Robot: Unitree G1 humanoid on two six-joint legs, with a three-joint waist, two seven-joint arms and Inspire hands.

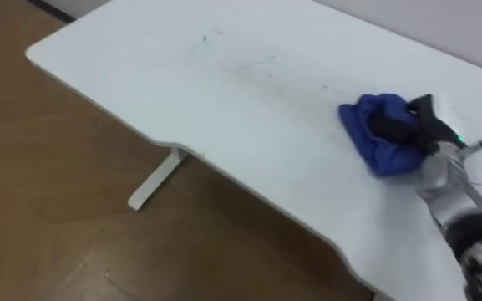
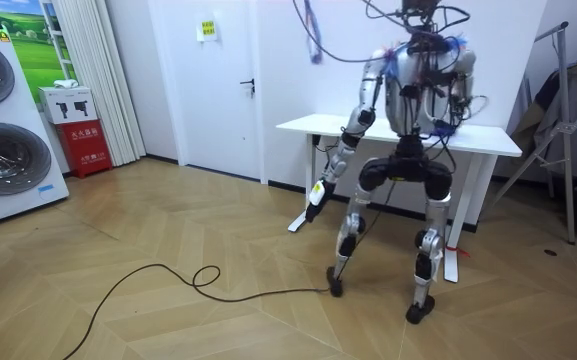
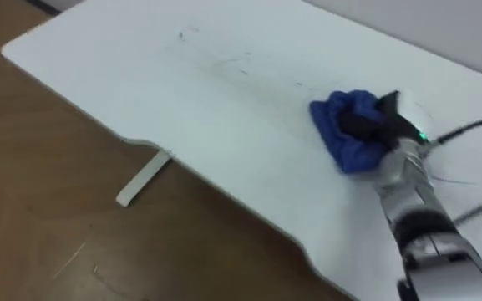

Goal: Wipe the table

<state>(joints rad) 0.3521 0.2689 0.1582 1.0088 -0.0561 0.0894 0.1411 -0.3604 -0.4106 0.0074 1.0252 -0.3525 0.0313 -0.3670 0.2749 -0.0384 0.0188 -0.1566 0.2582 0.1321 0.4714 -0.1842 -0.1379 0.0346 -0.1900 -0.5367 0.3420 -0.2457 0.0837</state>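
Note:
A crumpled blue cloth lies on the white table toward its right side. My right hand rests on top of the cloth, its dark fingers curled into the bunched fabric. Faint dark streaks mark the tabletop to the left of the cloth. In the room view I stand at the table facing it, and my left hand hangs low beside my leg, away from the tabletop.
The table's near edge curves inward, with a white table foot on the wooden floor below it. In the room view, washing machines stand at the left, a cable loops over the floor, and a metal stand is at the right.

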